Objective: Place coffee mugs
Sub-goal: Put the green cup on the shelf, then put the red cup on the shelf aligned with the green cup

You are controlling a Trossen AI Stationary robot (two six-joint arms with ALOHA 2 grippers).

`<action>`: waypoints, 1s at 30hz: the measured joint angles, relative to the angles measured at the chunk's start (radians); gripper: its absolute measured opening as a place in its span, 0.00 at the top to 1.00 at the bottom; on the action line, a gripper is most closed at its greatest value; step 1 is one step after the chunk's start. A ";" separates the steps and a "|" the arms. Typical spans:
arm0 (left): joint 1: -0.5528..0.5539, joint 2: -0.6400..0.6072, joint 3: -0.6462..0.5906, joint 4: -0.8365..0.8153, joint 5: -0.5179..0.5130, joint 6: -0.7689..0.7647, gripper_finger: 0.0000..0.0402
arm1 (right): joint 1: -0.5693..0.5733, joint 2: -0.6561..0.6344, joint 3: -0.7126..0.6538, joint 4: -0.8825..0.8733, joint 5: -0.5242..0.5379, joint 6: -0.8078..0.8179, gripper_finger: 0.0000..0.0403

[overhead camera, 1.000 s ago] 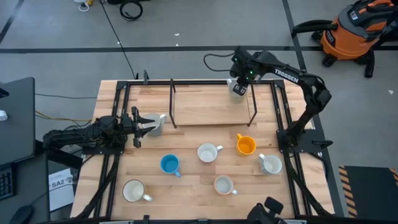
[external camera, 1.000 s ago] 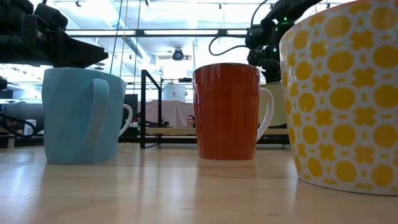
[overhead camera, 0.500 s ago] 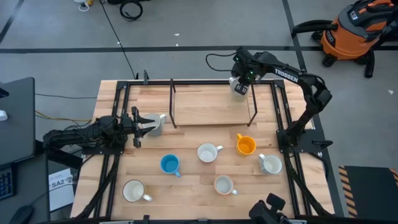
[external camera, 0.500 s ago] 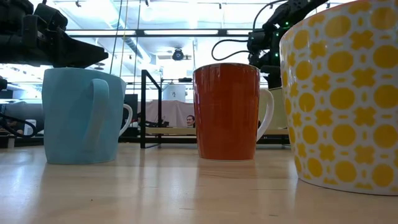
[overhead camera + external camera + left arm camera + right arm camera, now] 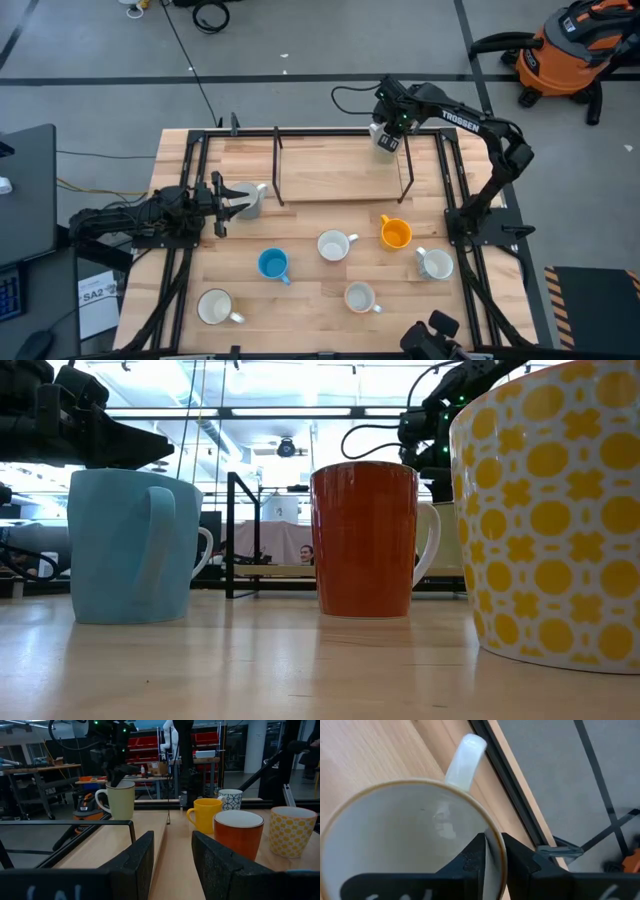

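High view first: the right gripper is up at the far edge of the table, over the raised wooden shelf, and it has a cream mug pinched by the rim — one finger inside the cup, one outside, as the right wrist view makes plain, with the handle pointing away from the fingers toward the shelf's dark rail. From the left wrist view that mug hangs upright under the gripper, though I cannot tell whether its base touches the wood. Well below that gripper, on the near half of the table, sit the loose ones: an orange mug, a white mug, a blue mug, and three more toward the front edge. Over at the table's left side, the left gripper is held up high — fingers spread apart around a grey mug, not visibly closed on it.
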 joint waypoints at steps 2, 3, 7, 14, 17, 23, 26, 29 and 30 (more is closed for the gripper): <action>0.000 0.000 0.000 0.000 0.000 0.000 0.65 | 0.000 0.000 0.000 0.000 0.011 0.000 0.84; 0.000 0.000 0.000 0.000 0.000 0.000 0.65 | 0.000 0.000 0.000 0.000 0.019 0.000 0.84; 0.000 0.000 0.000 0.000 0.000 0.000 0.65 | 0.000 0.000 0.000 0.000 0.033 0.000 0.83; 0.000 0.000 0.000 0.000 0.000 0.000 0.65 | 0.001 0.000 0.000 0.018 0.029 0.000 0.83; 0.000 0.000 0.000 0.000 0.000 0.000 0.65 | 0.000 0.000 0.000 0.019 0.029 0.000 0.80; 0.000 0.000 0.000 0.000 0.000 0.000 0.65 | 0.001 0.000 0.000 0.019 0.025 0.000 0.69; 0.000 0.000 0.000 0.000 0.000 0.000 0.65 | 0.001 0.000 0.000 0.019 0.026 0.000 0.64; 0.000 0.000 0.000 0.000 0.000 0.000 0.65 | 0.001 0.000 0.000 0.019 0.026 0.000 0.61; 0.000 0.000 0.000 0.000 0.000 0.000 0.65 | 0.001 0.000 0.000 0.019 0.026 0.000 0.60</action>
